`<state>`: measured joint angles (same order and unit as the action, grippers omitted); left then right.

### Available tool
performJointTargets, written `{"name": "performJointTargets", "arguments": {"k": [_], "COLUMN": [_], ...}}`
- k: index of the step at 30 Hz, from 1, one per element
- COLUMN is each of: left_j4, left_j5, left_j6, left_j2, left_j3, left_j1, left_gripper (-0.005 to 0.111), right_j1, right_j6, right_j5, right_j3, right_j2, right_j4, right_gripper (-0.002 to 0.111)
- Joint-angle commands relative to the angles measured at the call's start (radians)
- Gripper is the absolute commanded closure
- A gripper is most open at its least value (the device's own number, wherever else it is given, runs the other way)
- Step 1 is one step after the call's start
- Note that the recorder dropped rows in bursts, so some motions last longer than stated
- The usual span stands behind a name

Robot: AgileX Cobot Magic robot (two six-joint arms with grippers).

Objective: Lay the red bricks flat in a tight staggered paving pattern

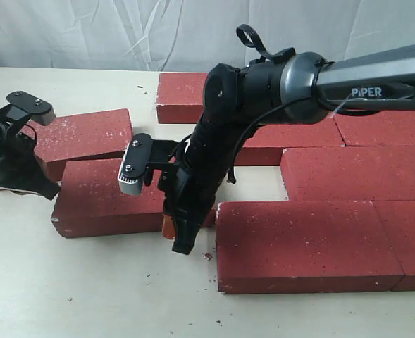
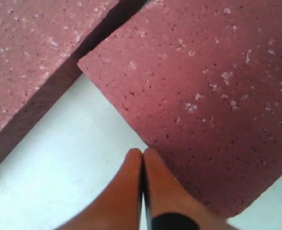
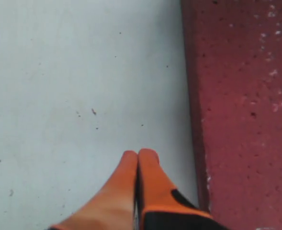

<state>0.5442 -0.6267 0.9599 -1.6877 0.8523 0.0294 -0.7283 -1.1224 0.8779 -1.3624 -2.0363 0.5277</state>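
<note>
Rough, white-speckled red bricks (image 1: 295, 243) lie flat on the counter (image 1: 87, 296), long axes roughly left-right. The left end effector (image 2: 143, 153) and right end effector (image 3: 138, 154) are clenched, empty.

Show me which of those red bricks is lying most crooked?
The red brick farthest left in the exterior view. Its long edges slant clearly, while the paved bricks on the right lie square to each other.

Pale cream bench (image 1: 73, 296) fills the near side, with a few dark red crumbs (image 1: 208, 256) lying near the centre. Along the far edge hangs a wrinkled white cloth backdrop (image 1: 87, 32).
</note>
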Motion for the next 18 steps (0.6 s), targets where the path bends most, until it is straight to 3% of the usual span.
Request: {"name": "performJointTargets", "arguments": {"k": [1, 18], "left_j4": [0.044, 0.121], "left_j5": [0.017, 0.183], "left_j6": [0.002, 0.022], "left_j2": [-0.004, -0.062], "left_j3": [0.003, 0.003], "left_j1": [0.003, 0.003], "left_gripper": [0.107, 0.107], "right_j1": [-0.001, -0.001], "right_j6": [-0.006, 0.044], "right_j5": [-0.052, -0.147], "right_j3": [0.002, 0.002], "right_j2": [-0.003, -0.003], "right_j4": [-0.028, -0.059], "right_gripper": [0.109, 0.109]}}
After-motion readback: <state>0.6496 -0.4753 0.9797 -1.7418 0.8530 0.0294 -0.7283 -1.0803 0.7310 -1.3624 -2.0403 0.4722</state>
